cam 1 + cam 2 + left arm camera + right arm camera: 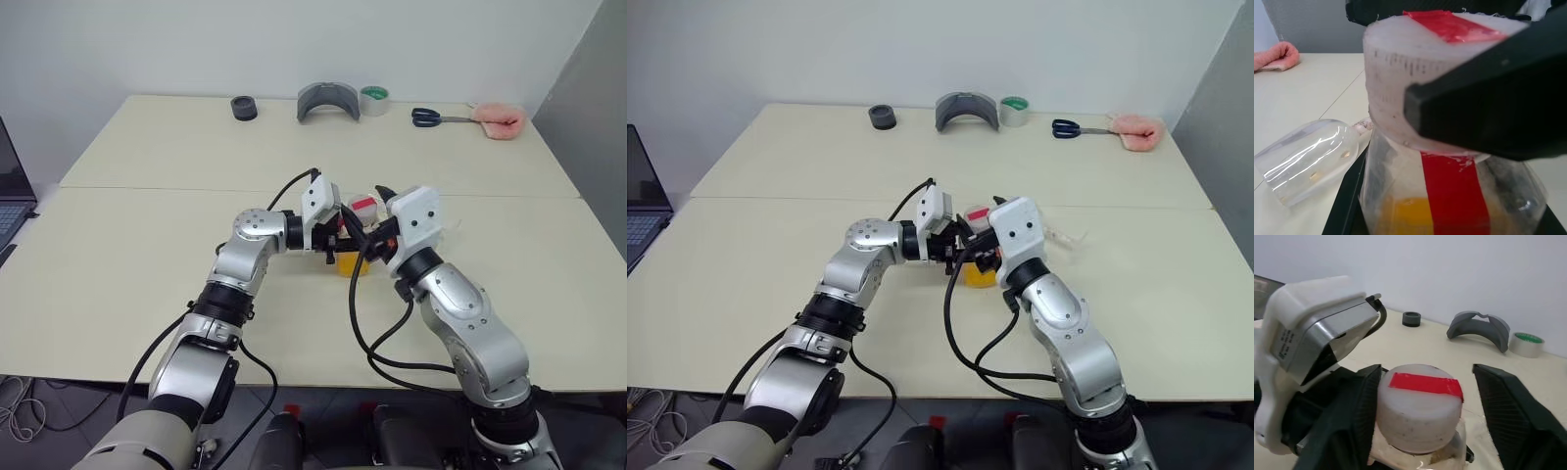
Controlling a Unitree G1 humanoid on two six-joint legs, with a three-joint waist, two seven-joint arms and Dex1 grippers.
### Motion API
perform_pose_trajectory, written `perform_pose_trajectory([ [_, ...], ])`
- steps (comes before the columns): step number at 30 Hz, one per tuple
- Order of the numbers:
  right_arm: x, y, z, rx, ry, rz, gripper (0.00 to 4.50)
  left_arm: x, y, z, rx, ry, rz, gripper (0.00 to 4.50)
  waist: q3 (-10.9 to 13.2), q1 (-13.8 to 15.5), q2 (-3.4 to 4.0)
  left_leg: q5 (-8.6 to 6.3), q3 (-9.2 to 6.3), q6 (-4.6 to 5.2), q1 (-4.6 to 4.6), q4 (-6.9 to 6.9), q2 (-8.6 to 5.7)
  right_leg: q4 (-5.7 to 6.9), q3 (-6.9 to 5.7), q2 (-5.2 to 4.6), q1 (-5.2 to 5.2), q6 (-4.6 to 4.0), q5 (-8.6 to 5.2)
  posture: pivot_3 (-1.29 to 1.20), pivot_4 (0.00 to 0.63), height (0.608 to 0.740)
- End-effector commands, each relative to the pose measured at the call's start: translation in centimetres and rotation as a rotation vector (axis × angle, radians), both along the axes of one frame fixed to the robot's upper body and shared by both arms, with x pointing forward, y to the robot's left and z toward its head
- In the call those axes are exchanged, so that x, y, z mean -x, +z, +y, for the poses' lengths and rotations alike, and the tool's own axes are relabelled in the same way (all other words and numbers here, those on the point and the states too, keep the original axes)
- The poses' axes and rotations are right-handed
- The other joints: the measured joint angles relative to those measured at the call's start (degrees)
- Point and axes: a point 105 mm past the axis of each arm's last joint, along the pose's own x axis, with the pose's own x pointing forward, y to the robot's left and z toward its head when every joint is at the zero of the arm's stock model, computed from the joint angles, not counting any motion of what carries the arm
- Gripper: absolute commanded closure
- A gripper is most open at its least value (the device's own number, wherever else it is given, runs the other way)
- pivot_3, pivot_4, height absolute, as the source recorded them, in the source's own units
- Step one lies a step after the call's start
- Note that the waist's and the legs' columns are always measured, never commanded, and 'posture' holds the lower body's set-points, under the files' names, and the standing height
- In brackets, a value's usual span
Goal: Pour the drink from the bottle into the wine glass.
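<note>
My left gripper (pixel 338 245) is shut on the body of the small clear bottle (pixel 1449 196), holding it upright just above the table's middle. The orange-yellow drink (pixel 351 262) fills the bottle's lower part. Its white cap with a red strip (pixel 1420 406) is on. My right gripper (pixel 1427 371) is open with one finger on each side of the cap. One of these fingers (pixel 1359 406) rests against the cap and the other stands a little off it. The wine glass (pixel 1308 161) seems to lie on its side on the table just right of the bottle.
Along the table's far edge (pixel 294 96) sit a black roll (pixel 244 108), a grey curved piece (pixel 328 101), a green tape roll (pixel 374 100), scissors (pixel 431 117) and a pink cloth (pixel 500 121). A laptop (pixel 10 196) sits off the left side.
</note>
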Motion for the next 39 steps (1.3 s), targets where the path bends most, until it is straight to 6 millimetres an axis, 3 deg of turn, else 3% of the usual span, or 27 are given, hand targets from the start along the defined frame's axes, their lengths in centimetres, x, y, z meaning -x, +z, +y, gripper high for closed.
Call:
perform_pose_trajectory([
  [1,0.3,1.3,-0.1,-0.006,0.002,-0.062,2.54,0.1,1.8,-0.2,0.015,-0.018,-0.063,2.76,0.0,0.0,0.0,0.0,0.0,0.0,0.0,0.0,0.0,0.0,0.0,0.0,0.0,0.0,0.0,0.0,0.15,0.74],
  [6,0.9,1.3,0.3,0.001,0.064,-0.072,2.6,0.1,1.7,-0.2,0.012,-0.023,-0.061,2.76,0.0,0.0,0.0,0.0,0.0,0.0,0.0,0.01,0.0,0.0,0.0,0.0,0.0,0.0,0.0,0.0,0.15,0.74],
  [10,2.6,2.2,1.0,0.055,0.316,-0.136,2.6,0.6,1.5,0.1,-0.015,-0.073,-0.047,2.76,0.0,0.0,0.0,0.0,0.02,0.01,0.0,0.01,-0.01,-0.01,0.0,0.0,0.01,0.0,0.0,0.0,0.15,0.74],
  [14,2.0,1.1,-0.7,0.258,0.552,-0.077,2.6,0.8,1.6,0.4,-0.047,-0.119,-0.05,2.77,0.0,0.0,0.0,-0.01,0.05,0.03,0.02,0.02,-0.02,-0.03,-0.01,-0.01,0.05,0.02,0.01,0.0,0.15,0.74],
  [17,1.5,0.6,-1.6,0.281,0.688,0.053,2.6,0.9,2.0,0.4,-0.05,-0.137,-0.063,2.77,0.0,-0.2,0.0,-0.01,0.06,0.04,0.04,0.02,0.0,-0.03,-0.02,0.02,0.06,0.0,0.02,0.0,0.15,0.74],
  [23,-0.2,1.3,-2.5,0.267,0.653,0.056,2.6,1.0,2.5,0.2,-0.039,-0.151,-0.082,2.79,0.0,-0.4,0.0,-0.01,0.06,0.04,0.02,0.02,0.0,-0.03,0.0,0.0,0.04,-0.03,0.04,0.0,0.15,0.74],
  [24,-0.3,1.7,-2.7,0.254,0.635,0.041,1.89,1.0,2.5,0.2,-0.037,-0.147,-0.084,2.79,0.0,-0.4,0.0,-0.01,0.05,0.03,0.02,0.02,0.0,-0.02,0.0,0.0,0.04,-0.03,0.04,0.0,0.15,0.74],
  [30,0.9,3.8,-3.3,0.201,0.566,-0.026,0.0,1.0,2.6,0.3,-0.021,-0.136,-0.084,2.79,0.0,-0.4,0.01,0.0,0.03,0.01,-0.01,0.03,-0.02,-0.01,-0.01,-0.03,0.02,-0.03,0.04,0.0,0.15,0.74],
  [35,3.3,4.5,-2.8,0.188,0.538,-0.059,0.0,1.1,2.5,0.3,-0.013,-0.136,-0.081,2.79,0.0,-0.3,0.01,0.0,-0.03,0.01,-0.04,0.03,-0.01,-0.03,-0.03,-0.04,0.02,-0.03,0.04,0.0,0.15,0.74],
  [39,2.8,3.7,-1.7,0.222,0.434,-0.097,0.0,1.1,2.6,0.2,-0.001,-0.139,-0.077,2.79,0.0,-0.5,0.01,-0.01,0.0,0.02,0.01,0.04,0.0,0.03,-0.02,-0.02,0.02,-0.02,0.03,0.0,0.15,0.74],
])
